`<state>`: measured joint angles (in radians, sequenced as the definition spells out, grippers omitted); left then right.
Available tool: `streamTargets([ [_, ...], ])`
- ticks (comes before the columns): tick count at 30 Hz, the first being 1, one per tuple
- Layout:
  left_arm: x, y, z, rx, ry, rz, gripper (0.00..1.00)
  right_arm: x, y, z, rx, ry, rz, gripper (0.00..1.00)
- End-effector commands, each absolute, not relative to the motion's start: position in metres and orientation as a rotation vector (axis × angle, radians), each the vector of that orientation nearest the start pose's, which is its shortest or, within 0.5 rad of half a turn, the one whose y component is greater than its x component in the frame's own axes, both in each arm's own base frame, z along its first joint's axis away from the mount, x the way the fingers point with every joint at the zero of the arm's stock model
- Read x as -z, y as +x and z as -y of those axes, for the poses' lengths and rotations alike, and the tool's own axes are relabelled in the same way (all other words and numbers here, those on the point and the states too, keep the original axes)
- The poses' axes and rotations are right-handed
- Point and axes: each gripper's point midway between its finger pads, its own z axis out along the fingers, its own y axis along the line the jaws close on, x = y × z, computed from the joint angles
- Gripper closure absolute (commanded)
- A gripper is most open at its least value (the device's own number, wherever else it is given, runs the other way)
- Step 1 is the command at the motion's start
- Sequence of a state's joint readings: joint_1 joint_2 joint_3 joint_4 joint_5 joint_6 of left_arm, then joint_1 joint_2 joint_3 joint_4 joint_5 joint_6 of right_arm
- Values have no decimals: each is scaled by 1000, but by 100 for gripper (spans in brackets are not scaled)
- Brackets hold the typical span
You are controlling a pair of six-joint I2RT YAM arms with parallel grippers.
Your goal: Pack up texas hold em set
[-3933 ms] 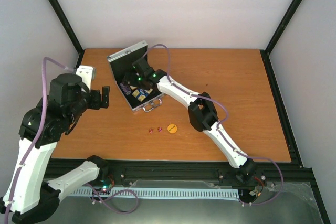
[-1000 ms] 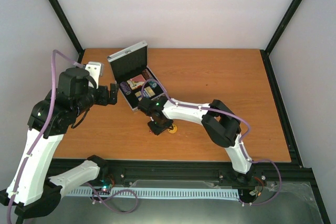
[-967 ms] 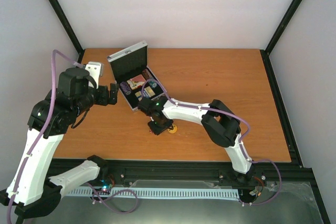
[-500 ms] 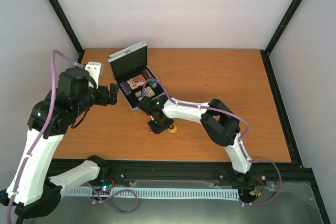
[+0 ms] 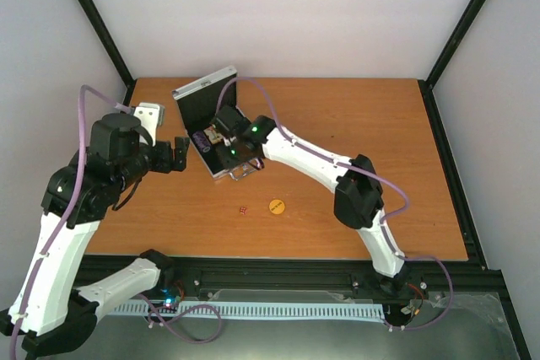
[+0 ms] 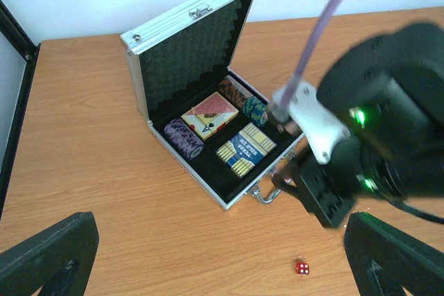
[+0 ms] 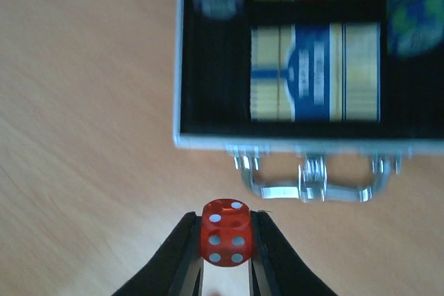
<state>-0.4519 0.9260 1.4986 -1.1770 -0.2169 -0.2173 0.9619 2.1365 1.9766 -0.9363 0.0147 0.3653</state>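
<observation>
The silver case (image 5: 205,90) lies open at the table's back left, holding card decks (image 6: 246,150) and chip stacks (image 6: 184,138). My right gripper (image 5: 238,158) hovers just in front of the case handle (image 7: 312,185), shut on a red die (image 7: 225,233) pinched between its fingers (image 7: 182,247). Another red die (image 5: 243,210) lies on the table beside the orange round button (image 5: 276,206). My left gripper (image 5: 177,155) hangs left of the case, open and holding nothing, with its fingers (image 6: 48,261) spread wide at the lower corners of the left wrist view.
The case lid (image 6: 194,39) stands upright at the back, lined with black foam. The right arm (image 5: 312,158) stretches across the table's middle. Black frame posts (image 5: 97,23) run along the table's edges.
My right gripper shut on one of the two dice near the button and carried it up toward the case's front edge. One die stays on the table. The left arm barely moved.
</observation>
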Motion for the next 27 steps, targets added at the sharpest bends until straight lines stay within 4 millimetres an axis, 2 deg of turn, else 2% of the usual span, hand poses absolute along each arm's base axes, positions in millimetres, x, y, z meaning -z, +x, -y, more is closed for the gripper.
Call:
streamTargets([
  [1, -374, 220, 65, 155, 113, -2152, 0, -129, 350, -456, -441, -692, -2559, 87],
  [5, -374, 218, 63, 153, 110, -2154, 0, -127, 380, -484, -552, -671, -2501, 86],
  [8, -374, 217, 63, 152, 110, -2160, 0, -122, 395, -496, -597, -671, -2463, 85],
  [18, -366, 217, 62, 124, 126, -2182, 0, -119, 430, -503, -647, -641, -2369, 83],
  [27, -363, 222, 63, 100, 146, -2190, 0, -94, 441, -505, -658, -608, -2394, 82],
])
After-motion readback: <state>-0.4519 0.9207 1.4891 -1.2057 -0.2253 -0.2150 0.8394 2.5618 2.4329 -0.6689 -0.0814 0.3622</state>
